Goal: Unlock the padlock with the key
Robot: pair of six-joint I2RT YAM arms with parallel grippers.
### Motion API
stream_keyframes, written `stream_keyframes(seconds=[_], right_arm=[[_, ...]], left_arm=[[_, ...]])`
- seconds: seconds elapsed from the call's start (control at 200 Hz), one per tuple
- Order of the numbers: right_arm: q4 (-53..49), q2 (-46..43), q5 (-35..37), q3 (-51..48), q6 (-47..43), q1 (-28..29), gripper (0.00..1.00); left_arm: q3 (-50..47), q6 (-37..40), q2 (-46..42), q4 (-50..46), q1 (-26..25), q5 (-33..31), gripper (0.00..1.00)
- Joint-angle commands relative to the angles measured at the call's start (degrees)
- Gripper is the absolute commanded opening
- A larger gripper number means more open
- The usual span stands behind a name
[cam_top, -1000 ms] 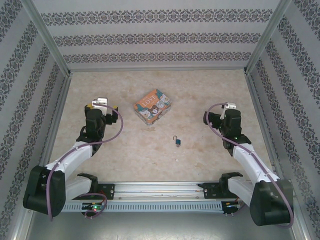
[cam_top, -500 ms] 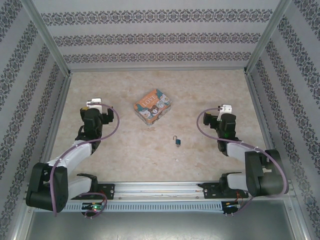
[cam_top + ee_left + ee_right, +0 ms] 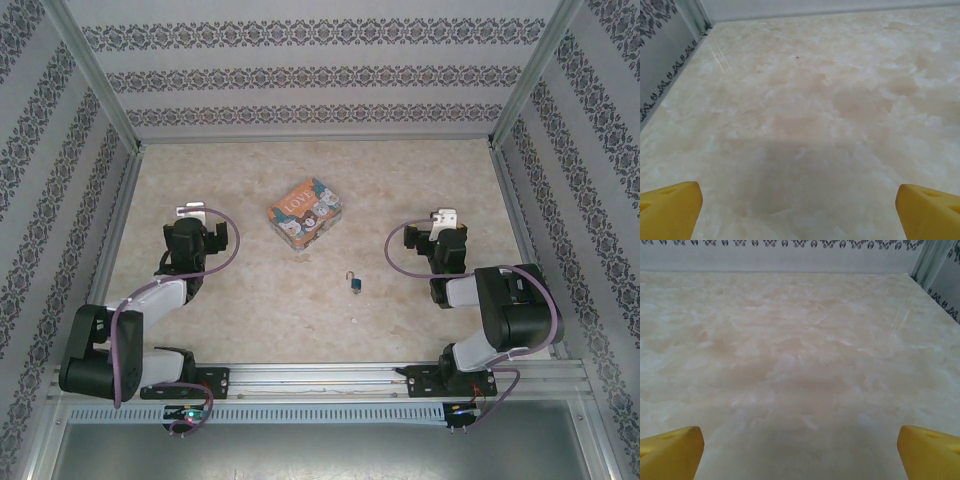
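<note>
Centre of top view, slightly low and right: padlock lay on beige marbled surface. Tiny, blue-teal body, thin silvery shackle pointing up-frame. Cartoon tin sat up-left of it, apart. Left hand and right hand stood either side, well apart from padlock. Wrist views: yellow fingertips sat at lower corners, both hands spread wide, bare surface ahead.

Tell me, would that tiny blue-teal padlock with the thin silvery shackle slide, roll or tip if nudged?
The tiny blue-teal padlock seems to lie flat on the smooth marble-patterned table, so it would probably slide, not roll or tip. Being so small, it is likely light and soon knocked away. Its thin silvery shackle looks rigid but offers little to grip.
</note>
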Motion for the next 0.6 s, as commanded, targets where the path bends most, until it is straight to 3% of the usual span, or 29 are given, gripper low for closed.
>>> stream_keyframes(seconds=[0.0, 0.25, 0.415, 0.595], right_arm=[[0.3, -0.1, 0.2, 3.0, 1.3, -1.4, 0.99], [0.1, -0.1, 0.0, 3.1, 1.4, -1.7, 0.98], [0.1, -0.1, 0.0, 3.0, 1.3, -1.7, 0.98], [0.1, -0.2, 0.0, 3.0, 1.3, -1.7, 0.99]], left_arm=[[-0.7, 0.2, 1.9, 4.5, 1.1, 2.7, 0.99], [-1.4, 2.7, 9.2, 17.7, 2.2, 9.2, 0.99], [-2.0, 3.0, 13.4, 23.1, 3.2, 11.3, 0.99], [-6.8, 2.0, 17.1, 35.0, 3.9, 11.9, 0.99]])
